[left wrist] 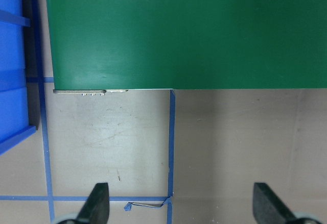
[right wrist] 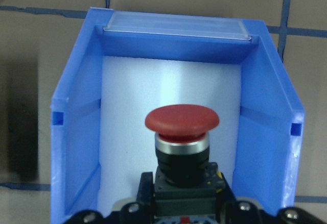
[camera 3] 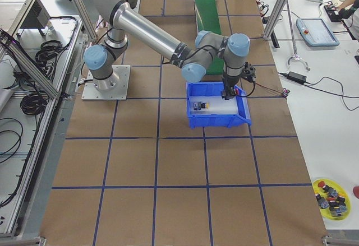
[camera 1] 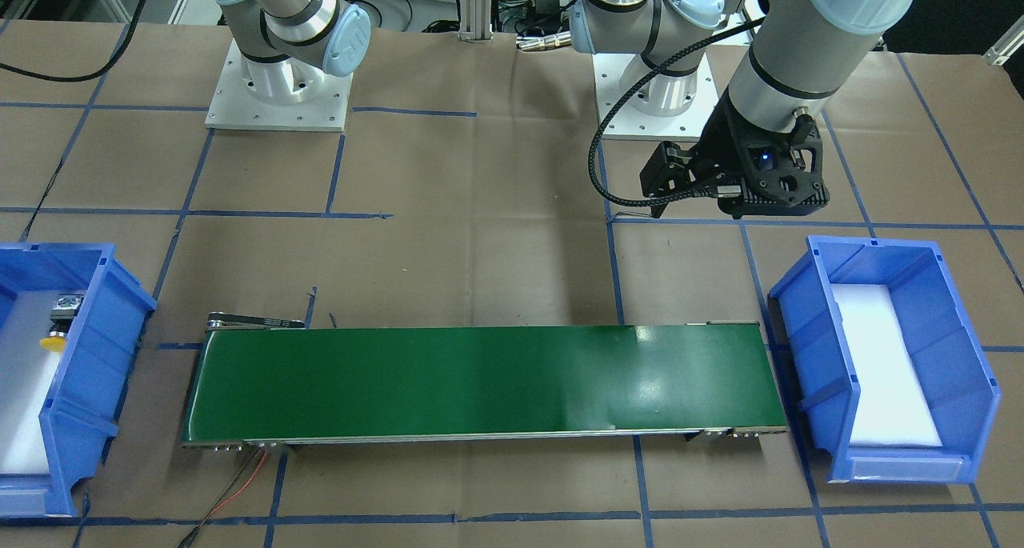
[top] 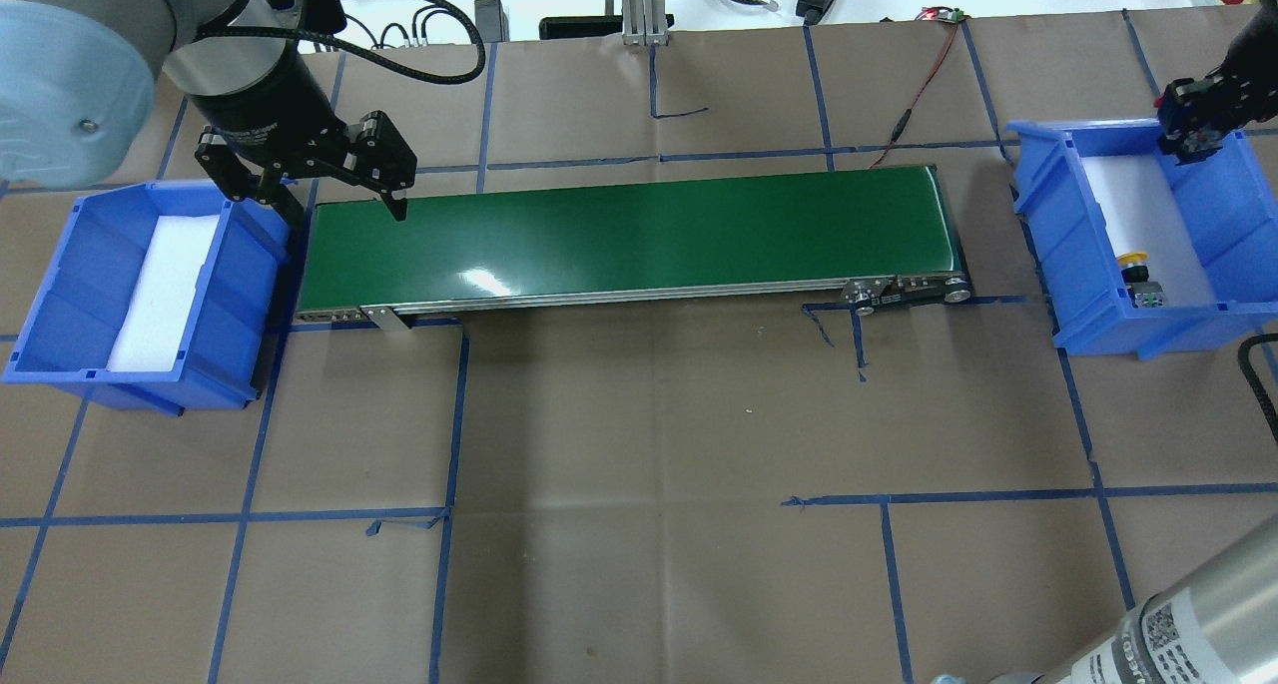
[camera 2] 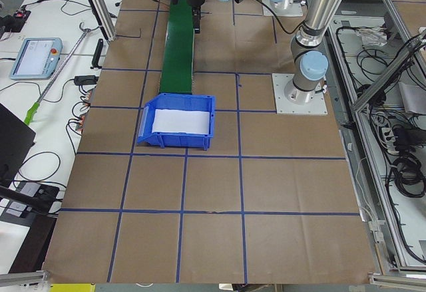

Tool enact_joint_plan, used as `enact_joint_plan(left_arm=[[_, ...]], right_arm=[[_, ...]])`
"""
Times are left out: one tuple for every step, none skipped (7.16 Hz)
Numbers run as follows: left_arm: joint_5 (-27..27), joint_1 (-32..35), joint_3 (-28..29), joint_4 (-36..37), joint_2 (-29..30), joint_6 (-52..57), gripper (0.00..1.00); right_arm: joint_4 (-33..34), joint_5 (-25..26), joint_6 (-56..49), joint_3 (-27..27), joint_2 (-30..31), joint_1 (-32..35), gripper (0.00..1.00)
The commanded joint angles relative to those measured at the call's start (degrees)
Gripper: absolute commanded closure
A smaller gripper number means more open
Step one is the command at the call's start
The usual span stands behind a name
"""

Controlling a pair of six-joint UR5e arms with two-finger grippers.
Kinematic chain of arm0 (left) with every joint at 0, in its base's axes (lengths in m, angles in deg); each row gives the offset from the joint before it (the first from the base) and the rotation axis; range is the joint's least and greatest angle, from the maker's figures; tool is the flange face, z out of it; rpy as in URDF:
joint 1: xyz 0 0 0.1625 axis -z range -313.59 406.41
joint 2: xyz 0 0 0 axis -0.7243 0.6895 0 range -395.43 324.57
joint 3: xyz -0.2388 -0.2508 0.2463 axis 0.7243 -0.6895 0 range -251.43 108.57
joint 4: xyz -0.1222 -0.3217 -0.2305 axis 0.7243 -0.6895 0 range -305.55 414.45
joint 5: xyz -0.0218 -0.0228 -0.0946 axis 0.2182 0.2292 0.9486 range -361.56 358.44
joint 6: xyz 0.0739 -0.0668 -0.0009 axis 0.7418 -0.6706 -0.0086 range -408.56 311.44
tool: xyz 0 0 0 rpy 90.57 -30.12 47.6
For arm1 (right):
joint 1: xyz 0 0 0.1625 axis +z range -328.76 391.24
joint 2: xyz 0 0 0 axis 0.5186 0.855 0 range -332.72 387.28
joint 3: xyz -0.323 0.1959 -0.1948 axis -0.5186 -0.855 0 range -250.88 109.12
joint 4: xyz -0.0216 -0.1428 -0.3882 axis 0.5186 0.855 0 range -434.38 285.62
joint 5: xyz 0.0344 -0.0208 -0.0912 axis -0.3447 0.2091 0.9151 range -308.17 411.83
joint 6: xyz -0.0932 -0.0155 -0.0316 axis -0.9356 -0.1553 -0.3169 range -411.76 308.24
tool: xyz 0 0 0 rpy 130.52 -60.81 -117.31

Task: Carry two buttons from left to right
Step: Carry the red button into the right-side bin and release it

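The red button (right wrist: 181, 122) is held on its side between my right gripper's fingers, above the white foam floor of the right blue bin (right wrist: 76, 132). My right gripper (top: 1188, 140) hangs over the far end of that bin (top: 1243, 205), shut on the red button. The yellow button (top: 1133, 261) lies on the foam in the same bin, nearer its front; it also shows in the front view (camera 1: 54, 342) and the right side view (camera 3: 205, 105). My left gripper (top: 341, 208) is open and empty over the left end of the green conveyor belt (top: 639, 235); its fingertips (left wrist: 97, 201) stand wide apart.
The left blue bin (top: 60, 295) holds only white foam. The conveyor (camera 1: 480, 384) runs between the two bins. A red-black wire (top: 924, 75) leads from the belt's far right end. A yellow dish (camera 3: 332, 196) with several spare buttons lies at the table's corner.
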Motion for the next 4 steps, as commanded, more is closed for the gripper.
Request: enact_joint_plan(left_arm=[[0.0,0.0,0.01,-0.08,0.02,0.0,0.0],[0.0,0.0,0.01,0.01,0.02,0.0,0.0],[0.0,0.0,0.01,0.01,0.02,0.0,0.0],[0.0,0.0,0.01,0.01,0.02,0.0,0.0]], right_arm=[[7.54,0.03,0.35,5.97,-1.71,-0.06,0.96],[7.64,0.03,0.35,6.25,-2.41,-0.06,0.96],[7.64,0.03,0.27,6.25,-4.16,-0.15,0.96],[7.64,0.03,0.27,6.25,-5.3,-0.15,0.95]])
